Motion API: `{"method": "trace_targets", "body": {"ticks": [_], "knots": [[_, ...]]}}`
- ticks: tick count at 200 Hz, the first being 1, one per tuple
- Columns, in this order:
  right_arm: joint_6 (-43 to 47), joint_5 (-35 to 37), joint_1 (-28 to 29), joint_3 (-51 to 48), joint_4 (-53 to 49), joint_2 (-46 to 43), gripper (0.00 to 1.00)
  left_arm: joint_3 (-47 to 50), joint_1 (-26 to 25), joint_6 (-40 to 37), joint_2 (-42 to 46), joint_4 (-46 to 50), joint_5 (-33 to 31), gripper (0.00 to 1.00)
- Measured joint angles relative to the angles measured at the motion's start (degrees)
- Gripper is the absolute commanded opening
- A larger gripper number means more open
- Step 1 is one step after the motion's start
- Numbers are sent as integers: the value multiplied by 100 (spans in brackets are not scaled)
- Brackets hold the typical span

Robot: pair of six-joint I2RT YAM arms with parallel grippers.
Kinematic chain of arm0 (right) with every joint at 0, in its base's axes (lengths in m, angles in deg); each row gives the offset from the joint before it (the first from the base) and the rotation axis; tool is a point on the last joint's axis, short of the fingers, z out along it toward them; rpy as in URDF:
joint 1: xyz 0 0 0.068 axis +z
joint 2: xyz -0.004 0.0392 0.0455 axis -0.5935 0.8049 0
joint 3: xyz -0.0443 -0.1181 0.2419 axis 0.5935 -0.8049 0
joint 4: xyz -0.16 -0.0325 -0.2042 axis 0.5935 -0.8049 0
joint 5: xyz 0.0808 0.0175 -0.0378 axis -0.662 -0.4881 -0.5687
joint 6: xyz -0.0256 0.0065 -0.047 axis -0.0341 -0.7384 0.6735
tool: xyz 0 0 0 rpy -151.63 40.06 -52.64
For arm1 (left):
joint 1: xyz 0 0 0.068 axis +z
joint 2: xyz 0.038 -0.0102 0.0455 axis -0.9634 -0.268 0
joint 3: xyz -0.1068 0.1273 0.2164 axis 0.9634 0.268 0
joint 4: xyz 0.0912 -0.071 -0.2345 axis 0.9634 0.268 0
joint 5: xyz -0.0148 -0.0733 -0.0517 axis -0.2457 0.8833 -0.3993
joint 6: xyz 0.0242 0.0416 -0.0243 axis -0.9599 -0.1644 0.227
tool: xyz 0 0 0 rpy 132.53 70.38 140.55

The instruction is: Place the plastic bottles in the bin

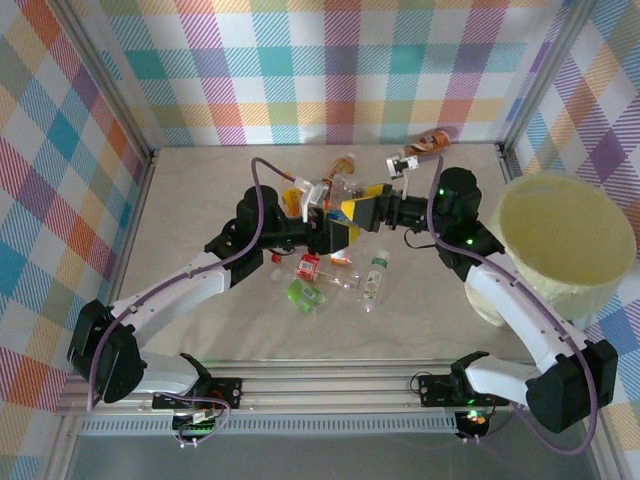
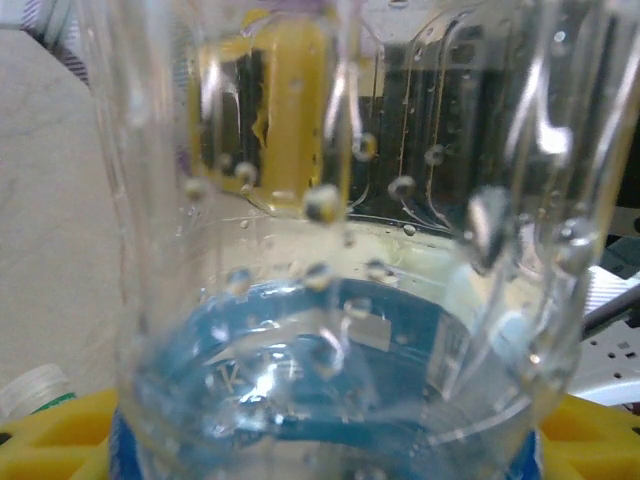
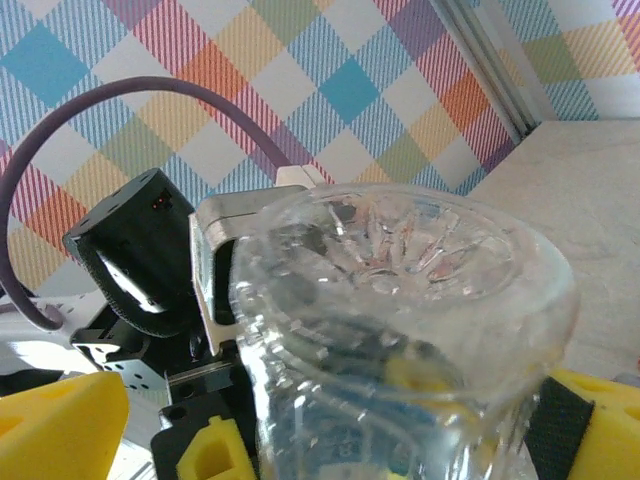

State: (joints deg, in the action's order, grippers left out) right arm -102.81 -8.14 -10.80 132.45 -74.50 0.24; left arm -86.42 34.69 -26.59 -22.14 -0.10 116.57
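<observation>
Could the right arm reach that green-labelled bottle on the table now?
Probably not yet: the green-labelled bottle lies close by the right gripper, nothing between, but the clear bottle sits between that gripper's fingers.

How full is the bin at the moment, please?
Empty: from above, the bin shows a bare pale interior, with nothing inside.

Mid-table tight: left gripper and right gripper nose to nose, clear bottle wedged between. Loose bottles crowd the near side, more just behind. Table bare on left. Bin mouth open above; right arm runs beside its wall.
</observation>
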Motion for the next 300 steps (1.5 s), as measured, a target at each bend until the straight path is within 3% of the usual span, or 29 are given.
{"method": "trace_targets", "body": {"ticks": [32,46,92,132,163,224,300], "knots": [[-2,-127,85,4,127,164,93,-76,-50,20,-144,-96,59,46],[17,-114,107,4,146,221,82,-76,-55,35,-199,-96,50,45],[114,155,103,2,149,234,64,-90,-81,15,-210,-184,-7,46],[96,374,105,2,125,234,55,-179,-87,17,-238,-74,-111,72],[81,1019,111,2,-142,227,43,-245,-87,59,-275,264,-507,89],[109,2754,111,72,-1329,221,39,-313,-105,57,-280,1237,-1939,100],[841,4242,20,535,-2448,-76,40,-160,-105,302,-243,1633,-3412,100]]}}
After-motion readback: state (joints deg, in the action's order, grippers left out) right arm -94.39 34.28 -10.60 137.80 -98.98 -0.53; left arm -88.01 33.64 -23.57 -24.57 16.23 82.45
